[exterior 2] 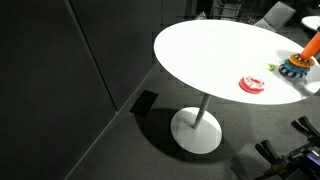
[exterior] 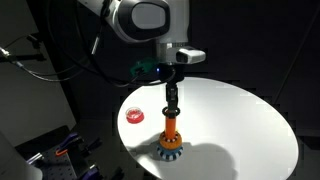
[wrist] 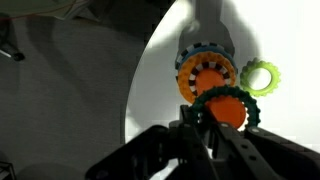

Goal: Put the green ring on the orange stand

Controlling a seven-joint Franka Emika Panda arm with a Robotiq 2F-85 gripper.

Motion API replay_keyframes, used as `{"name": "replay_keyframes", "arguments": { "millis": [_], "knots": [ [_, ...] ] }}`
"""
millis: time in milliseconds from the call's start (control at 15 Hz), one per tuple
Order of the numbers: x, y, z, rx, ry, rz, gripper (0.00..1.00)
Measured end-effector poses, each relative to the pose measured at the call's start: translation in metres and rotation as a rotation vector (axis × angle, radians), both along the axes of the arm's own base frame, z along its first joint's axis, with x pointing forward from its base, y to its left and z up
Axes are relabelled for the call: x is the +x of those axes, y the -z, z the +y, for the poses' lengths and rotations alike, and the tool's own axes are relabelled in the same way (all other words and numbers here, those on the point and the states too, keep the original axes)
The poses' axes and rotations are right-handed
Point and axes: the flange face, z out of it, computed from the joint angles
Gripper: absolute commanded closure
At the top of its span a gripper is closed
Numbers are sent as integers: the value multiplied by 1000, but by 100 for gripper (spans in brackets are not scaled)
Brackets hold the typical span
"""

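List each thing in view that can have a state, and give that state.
Stand: upright on the table.
Green ring: flat on the table, beside the stand, not on it.
Red ring: flat on the table, apart from the stand.
Gripper: shut, over the stand.

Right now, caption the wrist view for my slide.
Shut gripper poised over the orange stand, the green ring lying on the white table beside its base.

We see the orange stand on the white table, the green ring lying flat just beside its base, and our gripper closed right by the stand.
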Motion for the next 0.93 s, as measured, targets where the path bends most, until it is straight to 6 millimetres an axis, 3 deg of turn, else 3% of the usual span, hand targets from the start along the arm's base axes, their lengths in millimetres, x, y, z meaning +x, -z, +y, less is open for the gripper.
{"name": "replay_keyframes", "arguments": {
  "millis": [533, 933],
  "knots": [
    [-3, 0, -2, 2, 6, 1, 1],
    [-7, 5, 0, 8, 5, 11, 0]
  ]
}}
